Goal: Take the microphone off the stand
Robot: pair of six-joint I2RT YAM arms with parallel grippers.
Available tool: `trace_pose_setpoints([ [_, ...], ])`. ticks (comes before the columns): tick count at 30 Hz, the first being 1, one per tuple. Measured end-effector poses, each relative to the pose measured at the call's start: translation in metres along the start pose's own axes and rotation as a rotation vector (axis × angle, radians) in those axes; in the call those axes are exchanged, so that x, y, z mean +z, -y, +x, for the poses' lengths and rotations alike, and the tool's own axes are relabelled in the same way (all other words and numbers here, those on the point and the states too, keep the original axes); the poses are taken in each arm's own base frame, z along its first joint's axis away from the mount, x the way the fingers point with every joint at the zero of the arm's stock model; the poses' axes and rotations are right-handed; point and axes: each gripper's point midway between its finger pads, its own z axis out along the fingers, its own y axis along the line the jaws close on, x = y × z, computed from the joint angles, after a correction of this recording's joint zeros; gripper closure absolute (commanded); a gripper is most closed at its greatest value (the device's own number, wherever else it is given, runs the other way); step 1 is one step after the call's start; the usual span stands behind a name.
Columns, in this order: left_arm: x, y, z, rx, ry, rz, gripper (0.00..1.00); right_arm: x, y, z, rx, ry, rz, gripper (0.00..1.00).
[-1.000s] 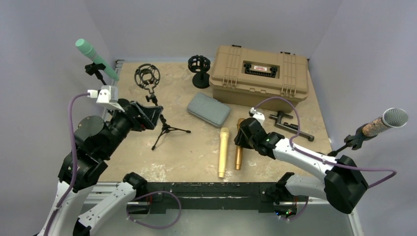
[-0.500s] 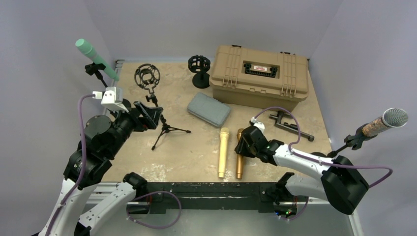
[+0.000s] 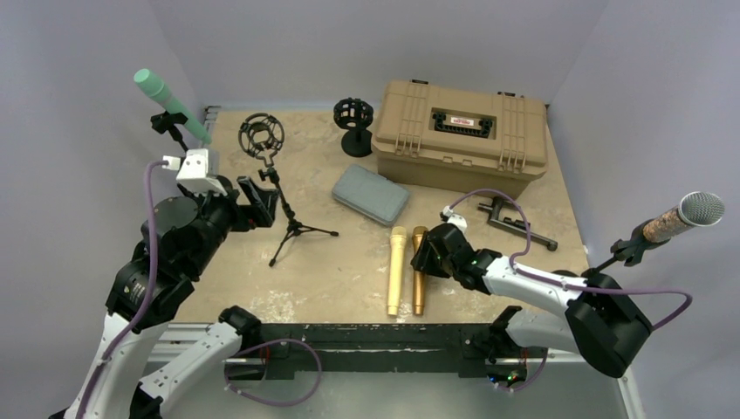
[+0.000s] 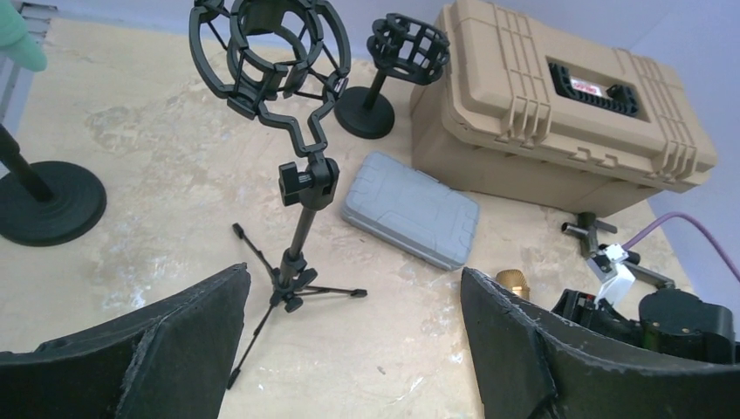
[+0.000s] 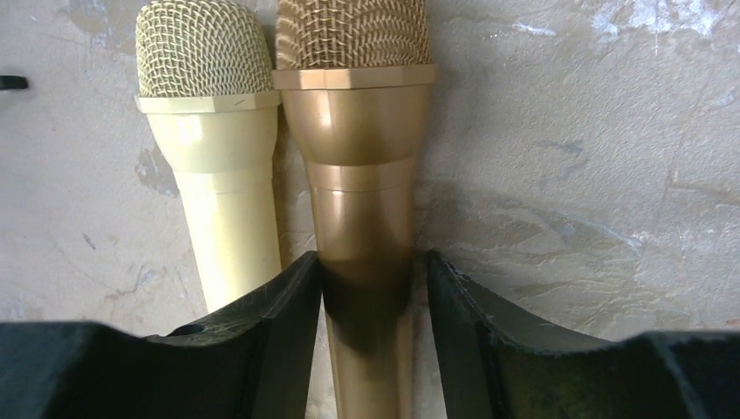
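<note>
"Right wrist view settles most of it: the right jaws are opening around the bronze mic's handle, with a gap at the right finger."

"Where is it lying?"

"Flat along the surface (image 3: pixel 349 262), head pointing away from the arm, tight against a cream mic (image 5: pixel 214 148). I can't tell whether its full weight rests there."

"So it's out of the stand?"

"I'd judge so. The tripod stand (image 3: pixel 284 205) is upright well to the left, and its shock mount (image 4: pixel 262 78) is empty."

"What's left?"

"Letting go and backing off, I'd say. The left jaws are wide open, holding nothing, facing the tripod."

"Any other mics?"

"A green mic (image 3: pixel 170 103) at far left and a silver-headed mic (image 3: pixel 685 214) at far right sit in their own clips. If either was the one meant, that part hasn't begun."
</note>
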Motion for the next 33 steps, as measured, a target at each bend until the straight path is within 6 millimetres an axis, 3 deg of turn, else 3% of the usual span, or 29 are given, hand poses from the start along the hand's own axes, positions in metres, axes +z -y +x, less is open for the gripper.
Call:
trace_pose_setpoints([
  [13,0.024,-0.003,0.021,0.068,-0.15,-0.063,0.13,-0.009,-0.002,-0.005,-0.039,0.017,-0.019,0.3],
  [19,0.038,-0.008,0.018,0.09,-0.182,-0.13,0.17,-0.026,-0.018,-0.027,-0.108,0.078,-0.069,0.27],
  [27,0.047,-0.011,0.02,0.102,-0.2,-0.164,0.18,-0.048,-0.06,-0.079,-0.236,0.192,-0.126,0.28],
  [31,0.046,-0.01,0.02,0.1,-0.198,-0.162,0.18,-0.06,-0.108,-0.09,-0.264,0.191,-0.303,0.28],
  [33,0.045,-0.01,0.019,0.097,-0.194,-0.157,0.19,-0.065,-0.141,-0.09,-0.263,0.173,-0.446,0.27],
])
